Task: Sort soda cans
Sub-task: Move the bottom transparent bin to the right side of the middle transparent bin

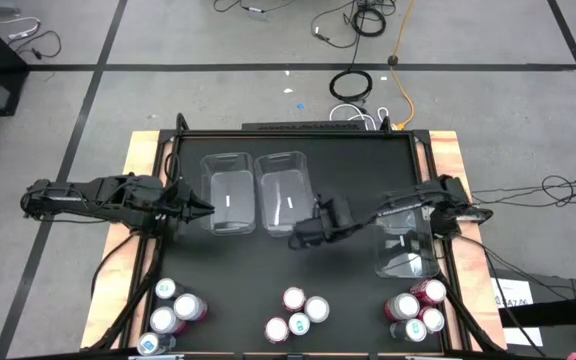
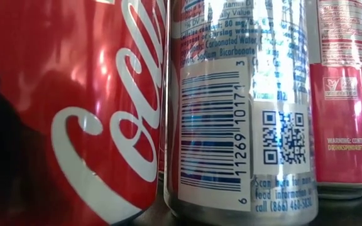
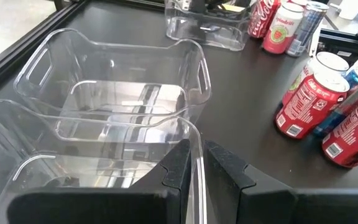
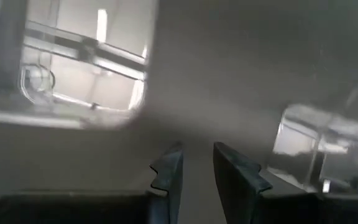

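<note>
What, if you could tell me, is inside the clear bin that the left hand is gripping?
Nothing shows inside the clear bin: through its walls only the dark table appears. The left hand is closed on its rim, covering a small corner.

Two dark, nearly black arms are seen from above, each built of slim jointed segments with thin cables run alongside. The left arm (image 1: 108,198) tapers to a narrow pointed tip. On each wrist, two flat black fingers (image 3: 178,168) with angular, stepped outer edges are mounted on a broad black bar.

red soda cans (image 3: 308,99) white script, clear bins (image 1: 230,190), black table (image 1: 358,170)
</note>
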